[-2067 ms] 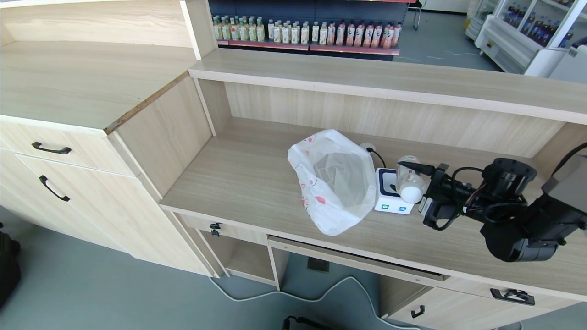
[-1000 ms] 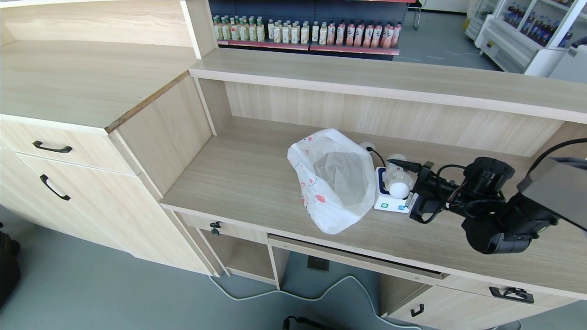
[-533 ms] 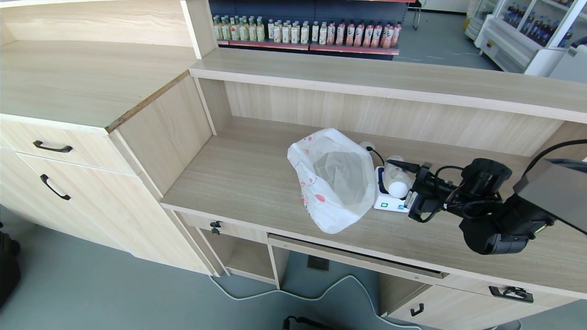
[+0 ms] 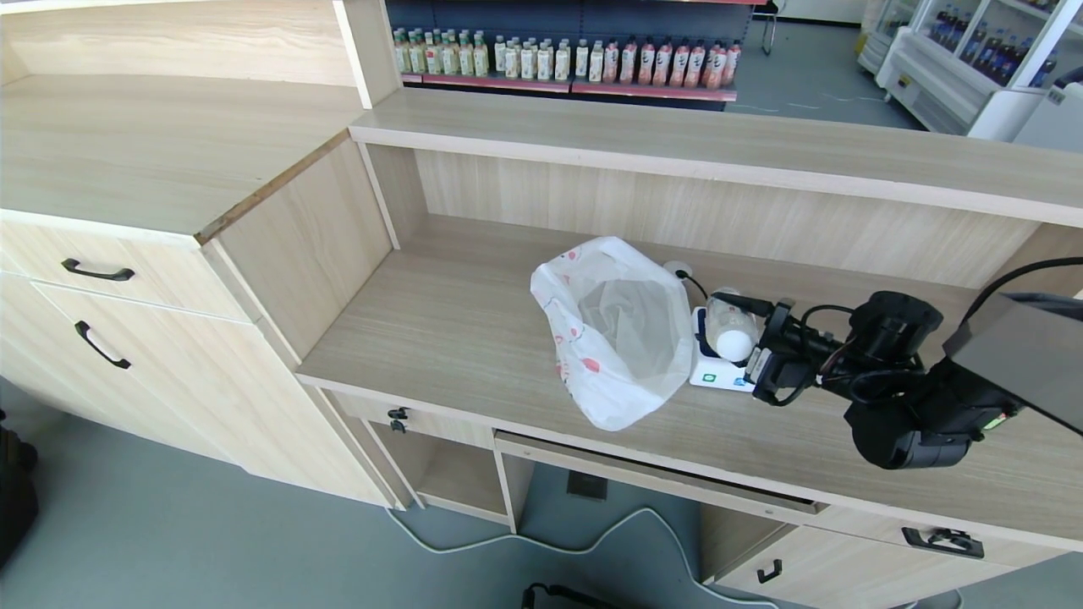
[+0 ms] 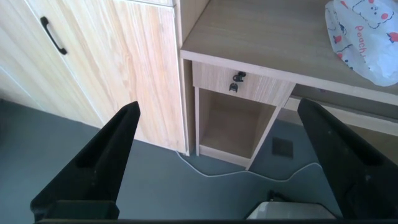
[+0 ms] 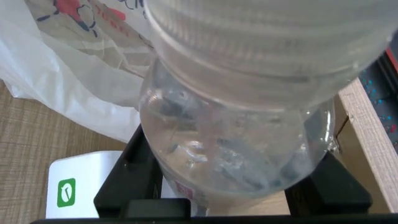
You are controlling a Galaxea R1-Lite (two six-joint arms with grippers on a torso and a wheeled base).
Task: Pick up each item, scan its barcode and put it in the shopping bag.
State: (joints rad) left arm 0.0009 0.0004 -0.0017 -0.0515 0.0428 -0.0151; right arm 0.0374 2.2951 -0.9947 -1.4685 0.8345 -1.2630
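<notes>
Bottle (image 4: 733,328): clear plastic with a white cap, lying sideways, clamped in the right gripper (image 4: 743,326) right of centre in the head view, over the scanner (image 4: 717,374).
Scanner: white and blue, set on the counter (image 4: 457,330), just right of the shopping bag (image 4: 622,338).
Shopping bag: white, mouth open, placed at frame centre.
Left gripper (image 5: 219,104): fingers spread wide, nothing held, seen above the floor beside the counter.

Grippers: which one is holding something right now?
The right gripper: it is shut on the clear bottle, over the white scanner beside the shopping bag. The left gripper is open and empty, low in front of the counter.
</notes>
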